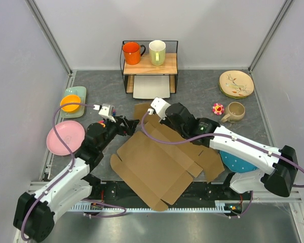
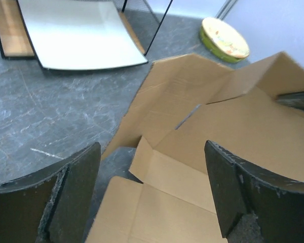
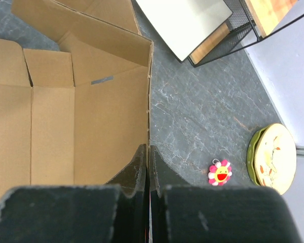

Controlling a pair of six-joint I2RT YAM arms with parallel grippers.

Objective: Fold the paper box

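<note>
My right end effector [image 3: 148, 152] is pinching a raised wall of the plain brown paper box [image 1: 157, 162]. Meanwhile my left end effector [image 2: 152, 146] hangs spread wide over it.

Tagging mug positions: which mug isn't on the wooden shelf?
The beige mug, on the table beside the pink flower toy; the orange mug and yellow-green mug stand atop the wooden shelf.

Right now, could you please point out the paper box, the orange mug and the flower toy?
paper box [image 1: 157, 164]: top external view, middle panel.
orange mug [image 1: 131, 53]: top external view, body.
flower toy [image 3: 221, 174]: right wrist view, yellow face.
</note>
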